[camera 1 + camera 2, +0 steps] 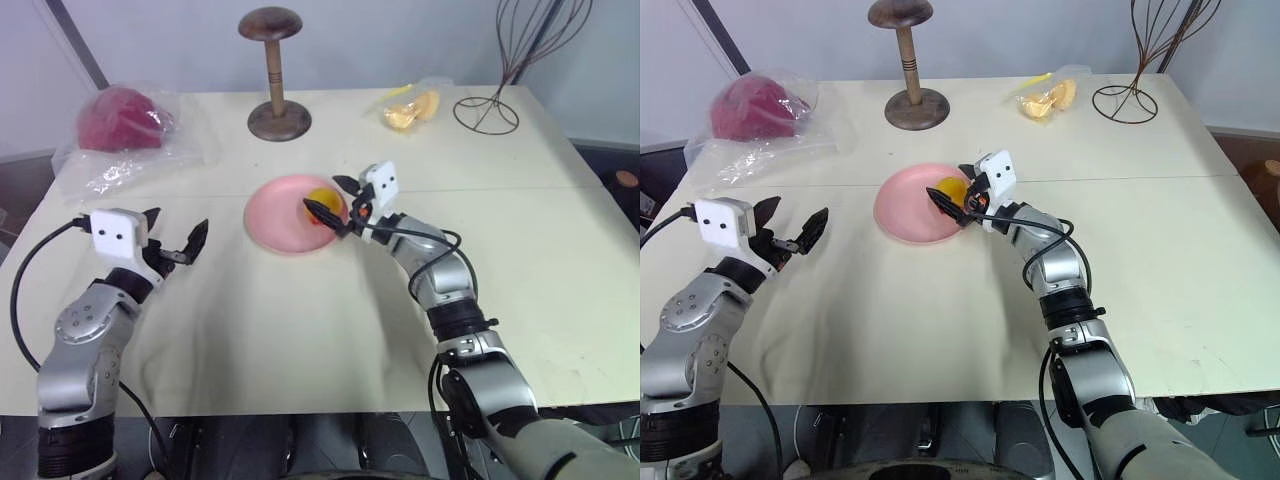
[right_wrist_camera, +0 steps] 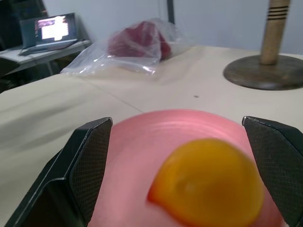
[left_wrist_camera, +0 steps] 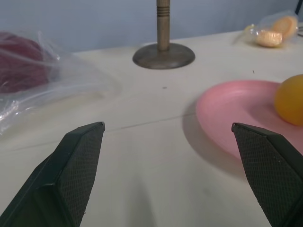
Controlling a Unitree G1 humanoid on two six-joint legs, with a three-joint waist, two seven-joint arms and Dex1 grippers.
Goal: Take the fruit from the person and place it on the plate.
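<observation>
The yellow-orange fruit [image 1: 322, 200] sits on the right part of the pink plate [image 1: 275, 215], mid-table. My right gripper [image 1: 332, 197] is open, its black fingers spread wide on either side of the fruit [image 2: 208, 189] and not closed on it. The plate [image 2: 142, 137] lies just beneath the fingers. My left gripper [image 1: 178, 228] is open with nothing between its fingers, held over the table left of the plate and pointing toward the wooden stand at the back; the fruit [image 3: 289, 99] and plate [image 3: 236, 113] lie off to its right. The person is out of view.
A brown wooden stand [image 1: 277, 110] rises behind the plate. A dark red lump in clear plastic [image 1: 122, 120] lies at the back left. A bag of orange pieces [image 1: 410, 108] and a wire stand [image 1: 490, 110] are at the back right.
</observation>
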